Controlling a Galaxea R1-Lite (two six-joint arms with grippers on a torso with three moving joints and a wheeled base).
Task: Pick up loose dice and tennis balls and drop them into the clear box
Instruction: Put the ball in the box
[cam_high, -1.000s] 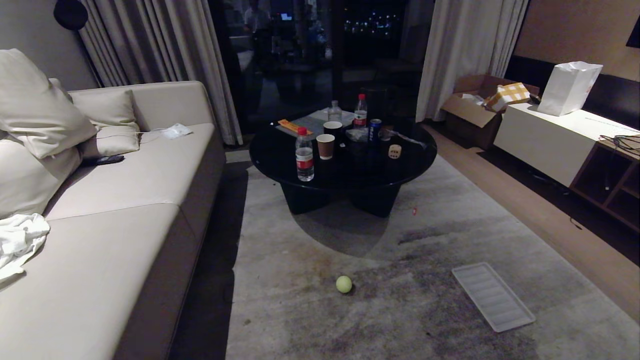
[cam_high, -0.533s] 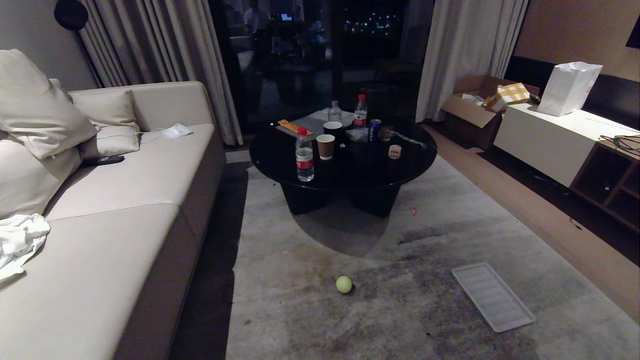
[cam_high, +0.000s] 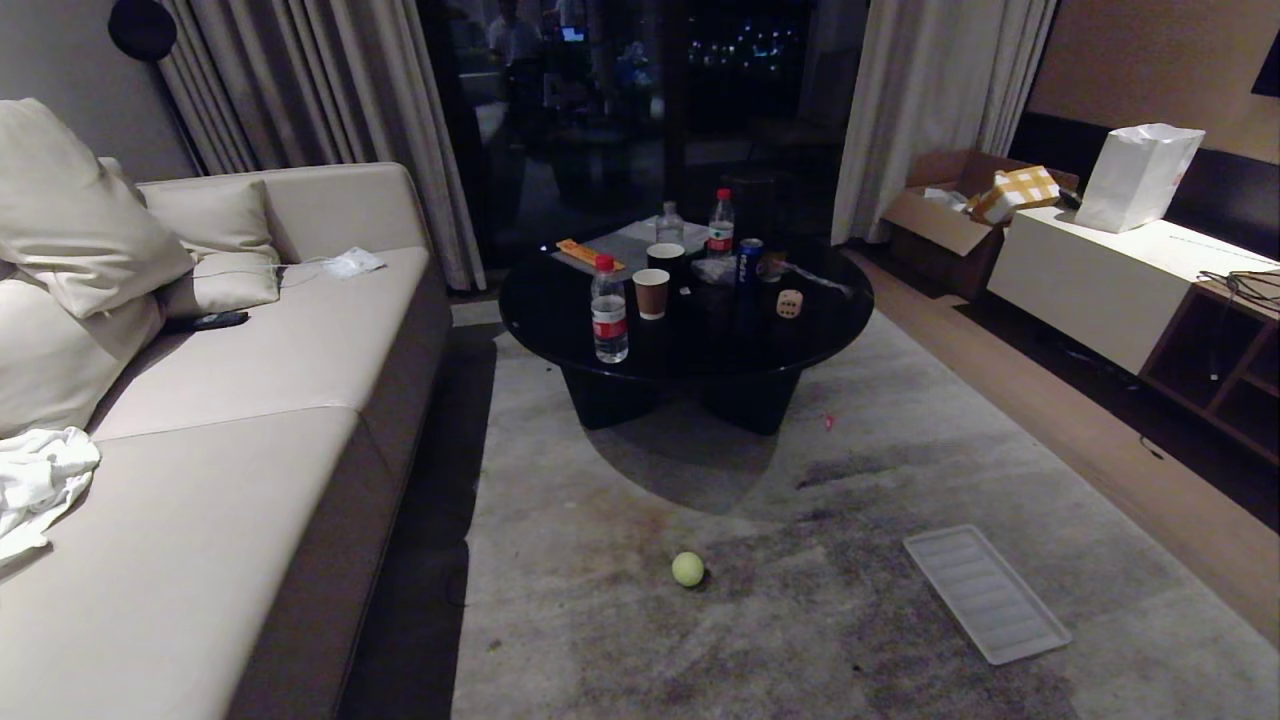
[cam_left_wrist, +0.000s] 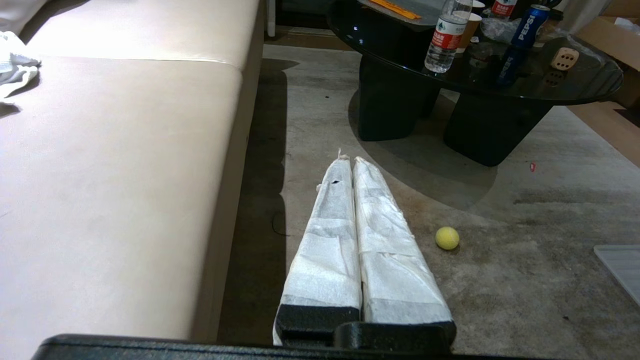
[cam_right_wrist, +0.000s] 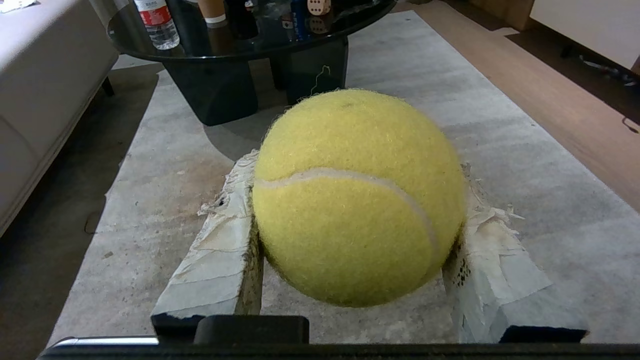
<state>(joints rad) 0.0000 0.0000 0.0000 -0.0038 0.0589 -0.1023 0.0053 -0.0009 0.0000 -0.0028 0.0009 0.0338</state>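
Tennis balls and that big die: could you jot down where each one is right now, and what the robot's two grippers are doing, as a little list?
ball in hand: tennis ball clamped between the right gripper's taped fingers
ball on floor: second tennis ball on the rug, short of the black table
die: beige die on that table, near a blue Pepsi can
left gripper: shut, empty, above the rug
clear box: on the rug, right of the loose ball

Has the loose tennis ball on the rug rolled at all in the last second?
No. The tennis ball sits in the same spot on the rug, at the same offset from the ribbed lid and the black table.
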